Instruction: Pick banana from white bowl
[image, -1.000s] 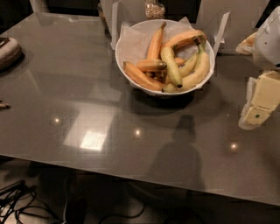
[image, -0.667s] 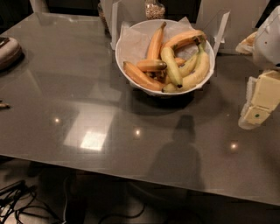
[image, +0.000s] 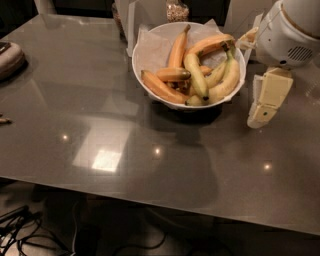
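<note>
Bananas (image: 195, 75) lie piled in the white bowl (image: 136, 67), far-centre on the table (image: 100, 130). The gripper (image: 267, 100) hangs just right of the bowl; spread or pressed together, I cannot tell. This looks like the approach: next it must clear the rim and drop onto one banana.

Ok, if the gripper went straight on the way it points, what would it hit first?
Probably the table: the gripper hangs beside the bowl, pointing down, so it likely misses the bananas. Depth is unclear.
</note>
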